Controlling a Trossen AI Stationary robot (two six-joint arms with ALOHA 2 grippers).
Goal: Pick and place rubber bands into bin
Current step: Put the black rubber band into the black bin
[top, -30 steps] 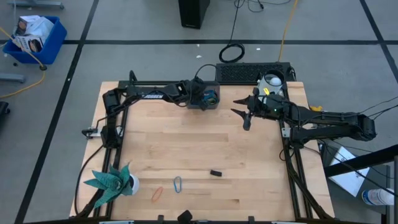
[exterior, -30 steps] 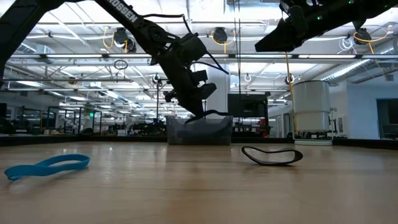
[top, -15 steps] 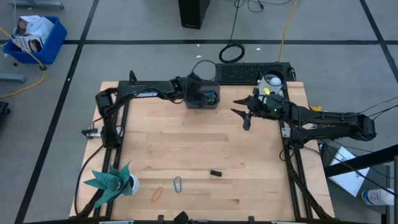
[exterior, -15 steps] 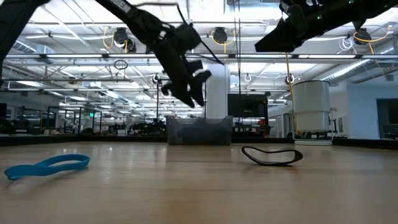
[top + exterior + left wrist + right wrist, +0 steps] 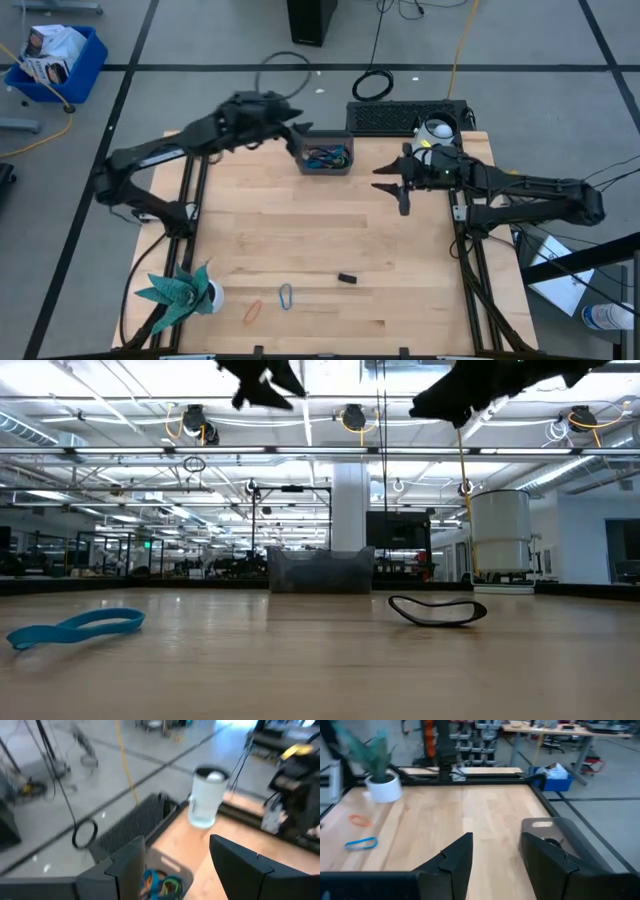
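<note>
The dark grey bin (image 5: 325,158) stands at the table's far edge with blue, teal and orange rubber bands (image 5: 328,156) lying inside; it also shows in the left wrist view (image 5: 165,879). My left gripper (image 5: 296,130) hangs open high above the bin's far left corner, nothing between its fingers (image 5: 175,840). My right gripper (image 5: 390,188) waits open to the right of the bin, raised off the table (image 5: 495,837). An orange band (image 5: 252,311) and a blue band (image 5: 286,296) lie flat near the front edge. A black loop (image 5: 437,610) lies flat on the wood.
A potted plant (image 5: 180,290) stands at the near left corner. The black loop (image 5: 347,278) lies near the loose bands. A white cylinder (image 5: 435,132) and a black mat (image 5: 405,117) sit at the far right. The table's middle is bare wood (image 5: 320,230).
My left gripper has opened at the bin, then risen steeply out of it and drawn back toward the table's far left, tipping closer to level. The bin has stayed where it was.
</note>
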